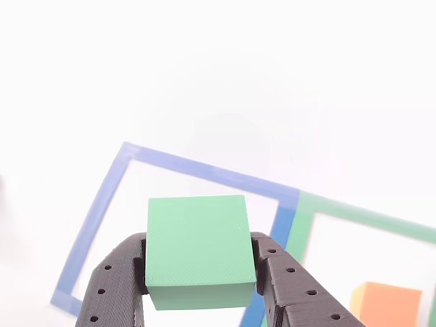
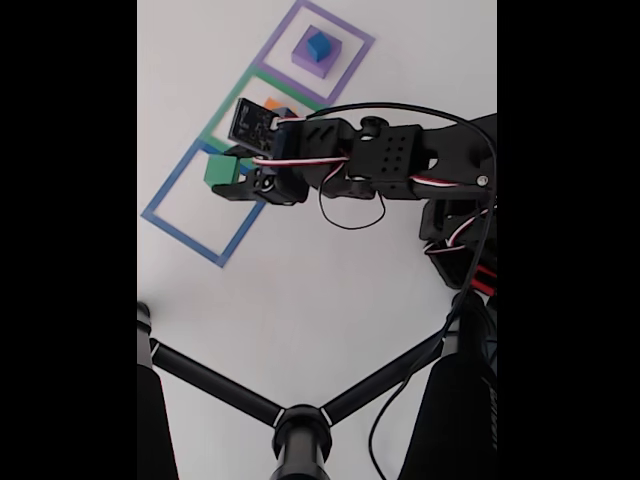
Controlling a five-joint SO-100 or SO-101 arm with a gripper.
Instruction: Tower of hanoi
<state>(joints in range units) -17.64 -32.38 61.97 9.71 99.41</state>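
Green block (image 1: 197,248) fills the near view, pinched between the black gripper's (image 1: 199,272) two fingers above the blue square outline (image 1: 102,204), presumably so it can be set down on the orange block. Beside it the orange block (image 1: 385,303) sits in the green outline (image 1: 361,214). Farther off, the blue cube (image 2: 318,45) seems to rest atop the purple block (image 2: 310,60).
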